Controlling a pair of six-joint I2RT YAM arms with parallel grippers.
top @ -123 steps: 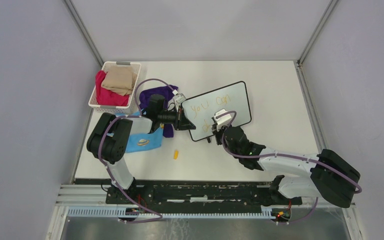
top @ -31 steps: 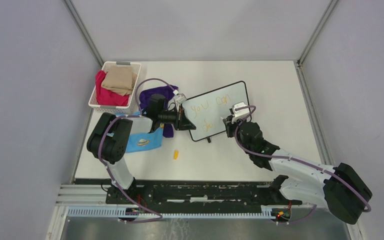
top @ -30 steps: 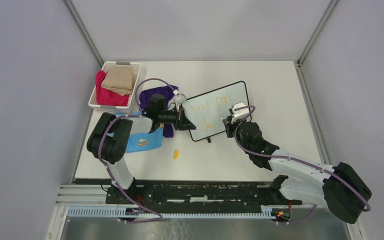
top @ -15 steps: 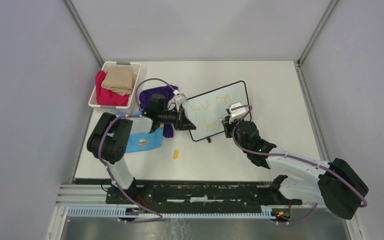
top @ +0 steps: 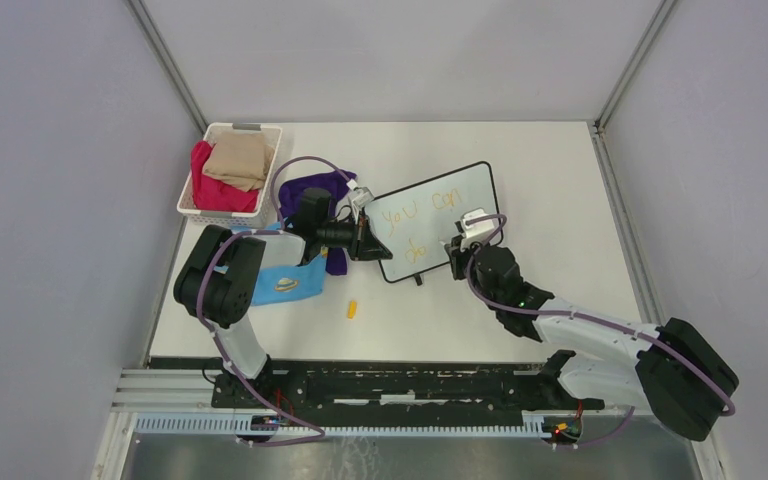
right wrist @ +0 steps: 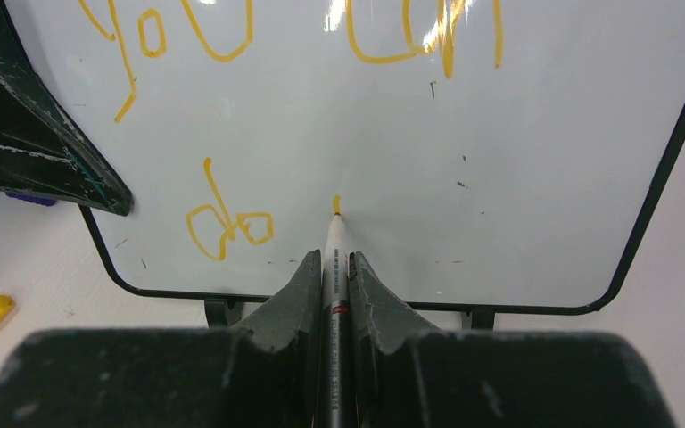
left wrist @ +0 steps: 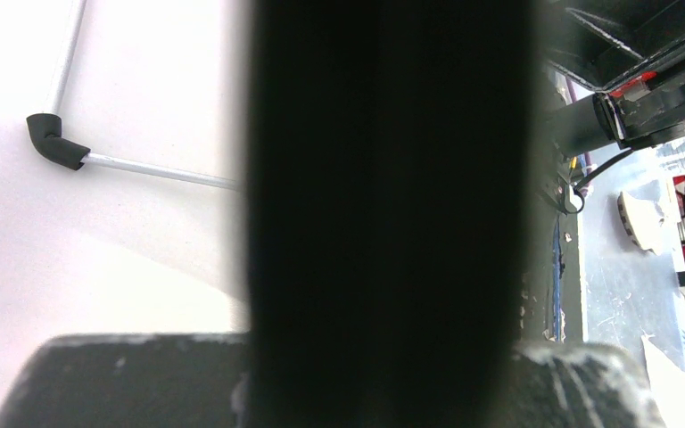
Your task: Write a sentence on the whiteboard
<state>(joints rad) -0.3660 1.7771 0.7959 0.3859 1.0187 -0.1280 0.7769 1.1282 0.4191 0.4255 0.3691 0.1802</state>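
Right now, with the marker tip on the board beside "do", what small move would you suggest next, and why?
Probably drag the marker tip toward the whiteboard's bottom edge: only a short yellow dash stands right of "do", the right gripper is clamped on the marker, and bare board lies below.

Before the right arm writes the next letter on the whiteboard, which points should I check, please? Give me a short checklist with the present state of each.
1. Hold of right pincer on marker: ok, clamped between both fingers.
2. Tip of marker touching the whiteboard, to the right of "do": ok.
3. Grip of left pincer on the whiteboard's left edge: ok.
4. Bare surface to the right of the tip for the next word: ok.
5. Whole sentence written: not ok; only "you can do" and one short first stroke.
6. Left wrist view usable: not ok, a dark shape blocks it.
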